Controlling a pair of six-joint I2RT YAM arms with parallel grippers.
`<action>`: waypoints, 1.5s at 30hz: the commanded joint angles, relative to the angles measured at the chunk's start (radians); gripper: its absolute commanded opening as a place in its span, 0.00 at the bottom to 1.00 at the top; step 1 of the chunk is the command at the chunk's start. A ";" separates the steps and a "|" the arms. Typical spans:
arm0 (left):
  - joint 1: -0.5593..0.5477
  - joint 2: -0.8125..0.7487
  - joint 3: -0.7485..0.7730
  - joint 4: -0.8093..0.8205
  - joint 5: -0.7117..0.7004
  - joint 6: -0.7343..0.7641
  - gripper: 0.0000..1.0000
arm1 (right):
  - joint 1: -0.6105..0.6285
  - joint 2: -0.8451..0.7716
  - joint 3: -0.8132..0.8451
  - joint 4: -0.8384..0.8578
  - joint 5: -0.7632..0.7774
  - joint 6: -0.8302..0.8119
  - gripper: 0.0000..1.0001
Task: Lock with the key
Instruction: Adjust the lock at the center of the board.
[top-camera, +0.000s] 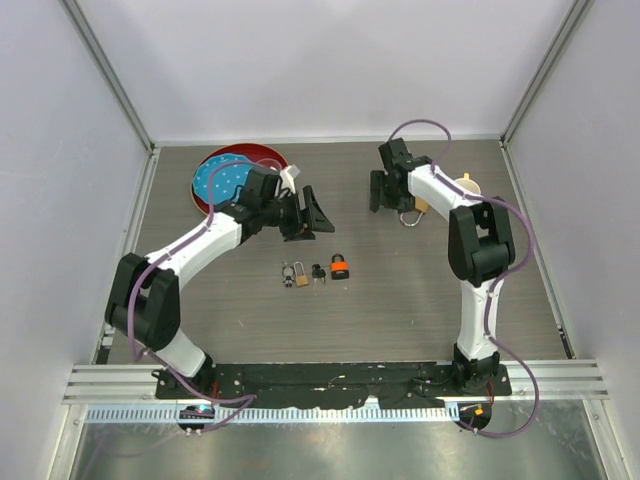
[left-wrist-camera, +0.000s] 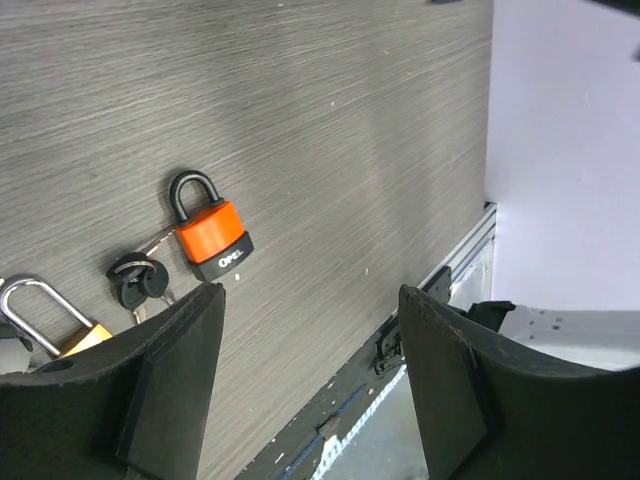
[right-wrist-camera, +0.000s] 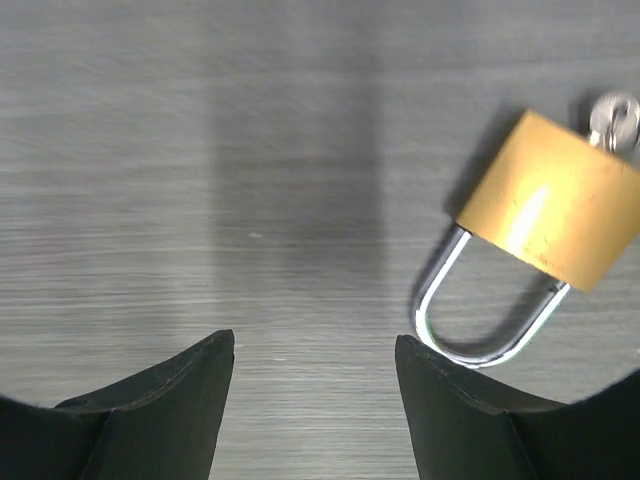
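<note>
Grey wood-grain table carries all items; nothing is in hand.

1. Nearest the arm bases, four items lie in a short row: a small grey-silver item, a small brass padlock, black-headed keys and an orange padlock. The keys lie between the two locks, close to both, and are not inserted in either.
2. Beyond that row, the left gripper hovers over the table with its jaws spread and empty.
3. Farther right, the right gripper is likewise spread and empty, poised just beside a larger brass padlock. A metal ring shows at the body's far corner; whether it carries a key cannot be determined. Whether the shackle is seated is unclear.
4. At the far side stand a cream mug and a red dish with a blue dotted cloth in it.

Assessment: task not started. Outstanding: grasp key, steady a lock, insert, turn.
</note>
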 joint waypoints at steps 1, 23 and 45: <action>0.008 -0.074 -0.002 0.028 0.023 -0.012 0.72 | -0.011 0.044 0.025 -0.114 0.127 -0.017 0.71; 0.013 -0.200 -0.115 0.009 0.002 -0.002 0.73 | -0.080 0.090 -0.045 -0.111 -0.071 -0.007 0.64; 0.011 -0.170 -0.115 0.089 0.039 -0.063 0.72 | 0.040 -0.167 -0.364 -0.292 -0.244 -0.020 0.58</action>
